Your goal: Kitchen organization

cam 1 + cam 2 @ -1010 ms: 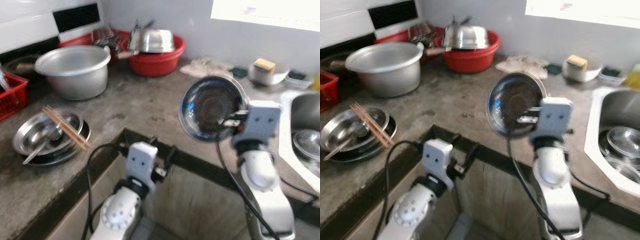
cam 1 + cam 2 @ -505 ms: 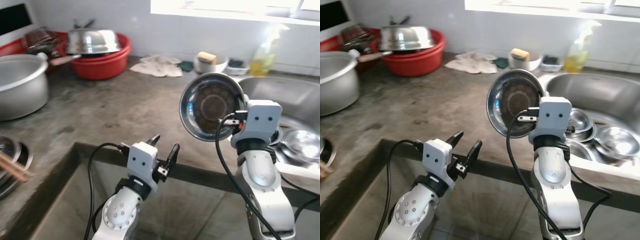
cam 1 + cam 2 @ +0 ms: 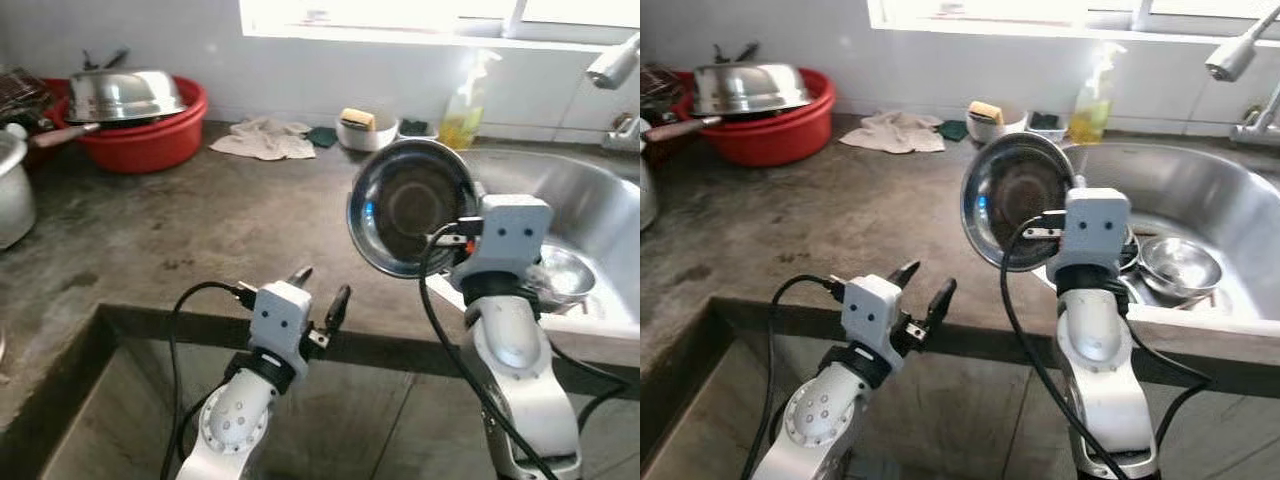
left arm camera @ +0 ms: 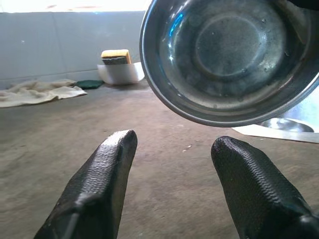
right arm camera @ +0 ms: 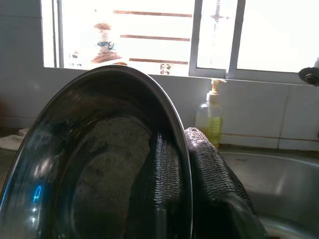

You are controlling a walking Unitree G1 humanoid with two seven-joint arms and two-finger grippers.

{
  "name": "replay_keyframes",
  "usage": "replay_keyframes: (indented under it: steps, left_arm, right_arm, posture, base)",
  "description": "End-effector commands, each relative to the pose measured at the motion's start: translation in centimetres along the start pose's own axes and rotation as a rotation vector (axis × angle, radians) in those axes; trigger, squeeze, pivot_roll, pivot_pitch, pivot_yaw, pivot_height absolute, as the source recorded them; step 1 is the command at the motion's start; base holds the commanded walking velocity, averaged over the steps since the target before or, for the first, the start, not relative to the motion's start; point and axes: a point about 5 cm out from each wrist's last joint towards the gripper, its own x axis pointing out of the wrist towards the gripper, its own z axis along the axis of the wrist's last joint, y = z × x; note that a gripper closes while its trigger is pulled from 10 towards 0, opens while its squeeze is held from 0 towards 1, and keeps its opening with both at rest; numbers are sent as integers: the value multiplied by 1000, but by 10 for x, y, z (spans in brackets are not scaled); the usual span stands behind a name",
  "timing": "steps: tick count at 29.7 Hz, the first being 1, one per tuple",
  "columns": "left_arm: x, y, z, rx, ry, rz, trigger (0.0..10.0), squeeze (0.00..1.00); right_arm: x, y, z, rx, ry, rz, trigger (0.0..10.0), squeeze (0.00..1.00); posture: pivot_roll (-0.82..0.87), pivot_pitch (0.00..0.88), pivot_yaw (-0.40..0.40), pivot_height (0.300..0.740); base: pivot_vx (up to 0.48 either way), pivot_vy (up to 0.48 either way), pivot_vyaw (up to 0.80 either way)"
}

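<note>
A crumpled pale cloth (image 3: 892, 132) lies on the grey concrete counter (image 3: 790, 220), near the back wall. To the left of the cloth, close beside it, stands a red plastic basin (image 3: 765, 130). Just to the right of the cloth is a small dark green pad (image 3: 953, 128), then a white dish (image 3: 985, 128) with a yellow sponge (image 3: 985, 109) (dark on its lower side). Farther right of the cloth stands a yellowish spray bottle (image 3: 1092, 105), and beyond it a tap (image 3: 1238, 55).

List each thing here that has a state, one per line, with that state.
Steel bowl: held up on edge, rim pinched, above the counter's edge.
Right end effector: shut on the steel bowl's rim.
Left end effector: open, empty, low by the counter.
Bowls in the sink: lying upright.
Big steel bowl: upside down in the red basin.
</note>
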Motion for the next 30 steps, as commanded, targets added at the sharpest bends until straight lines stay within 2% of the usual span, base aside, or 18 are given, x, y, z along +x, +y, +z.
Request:
replay_keyframes:
  steps: [1,22,30]
  left_arm:
    - [-1,-3,-2,11,13,-9,10000,0]
    - [1,-3,-2,23,12,-11,10000,0]
    - [3,-2,-1,6,7,3,10000,0]
  right_arm:
    - [2,-2,2,-13,-10,-16,10000,0]
    - [14,-8,14,-21,-58,-35,10000,0]
    - [31,-10,15,-37,-37,16,10000,0]
  posture:
    - [182,61,-5,740]
    - [178,77,-4,740]
    - [179,79,-5,740]
  base:
    - [0,-469,0]
    - [0,-474,0]
    - [337,-335,0]
